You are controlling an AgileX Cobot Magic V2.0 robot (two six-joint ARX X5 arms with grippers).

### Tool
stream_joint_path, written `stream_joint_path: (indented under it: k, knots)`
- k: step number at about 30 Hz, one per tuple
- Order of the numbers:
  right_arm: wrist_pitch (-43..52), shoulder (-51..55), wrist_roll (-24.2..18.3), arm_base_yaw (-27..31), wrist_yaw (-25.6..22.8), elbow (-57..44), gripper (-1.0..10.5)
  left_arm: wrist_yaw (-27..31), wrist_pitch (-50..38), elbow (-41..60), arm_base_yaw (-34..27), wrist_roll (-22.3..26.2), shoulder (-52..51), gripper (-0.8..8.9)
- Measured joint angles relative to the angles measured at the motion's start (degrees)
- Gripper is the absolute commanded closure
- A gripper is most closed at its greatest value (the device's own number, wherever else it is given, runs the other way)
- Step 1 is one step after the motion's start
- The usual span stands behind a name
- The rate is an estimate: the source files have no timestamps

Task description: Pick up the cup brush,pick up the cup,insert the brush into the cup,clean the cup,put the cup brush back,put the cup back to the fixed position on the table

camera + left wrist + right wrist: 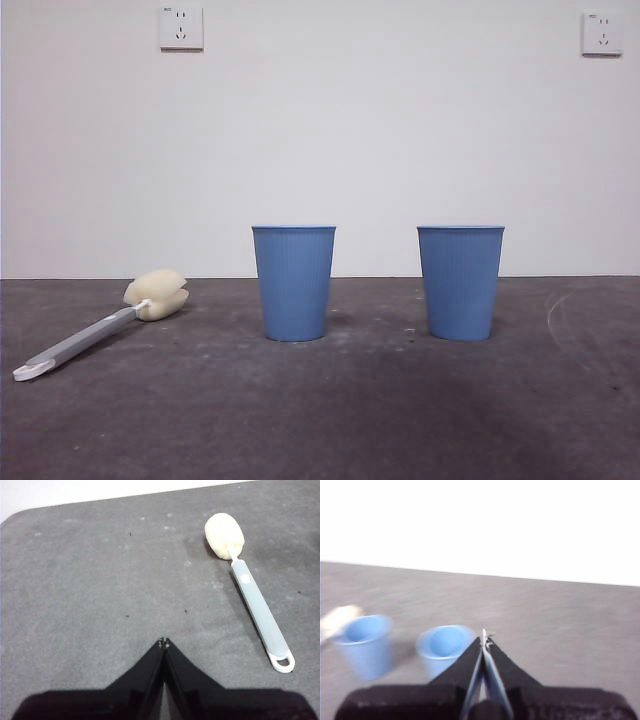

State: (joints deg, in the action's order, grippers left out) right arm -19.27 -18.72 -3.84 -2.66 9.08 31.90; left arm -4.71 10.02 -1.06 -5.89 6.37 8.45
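Observation:
The cup brush (pixel 105 323) lies flat on the table (pixel 320 410) at the left, its cream sponge head toward the wall and its white tip toward the front. Two blue ribbed cups stand upright: one at the middle (pixel 293 282), one to its right (pixel 460 282). Neither arm shows in the front view. My left gripper (pixel 163 641) is shut and empty above the table, with the brush (pixel 255 600) lying off to its side. My right gripper (pixel 484 636) is shut and empty above the table, with the nearer cup (pixel 444 647) and the farther cup (pixel 365 645) beside it.
A white wall stands behind the table with two sockets (pixel 181 27) (pixel 602 33) high up. A pale curved scuff (pixel 555 310) marks the table at the right.

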Motion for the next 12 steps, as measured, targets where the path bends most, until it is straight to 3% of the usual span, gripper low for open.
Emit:
stream_joint_path:
  k: [5,12]
  knots:
    - [7.67,6.12,-0.7,4.11,-0.22,-9.64,9.5,0.0,0.0,0.0,0.0,0.0,1.33,8.17]
    - [11.04,15.17,-0.7,4.55,-0.72,-23.56,9.5,0.0,-0.24,0.0,0.0,0.0,3.37,8.17]
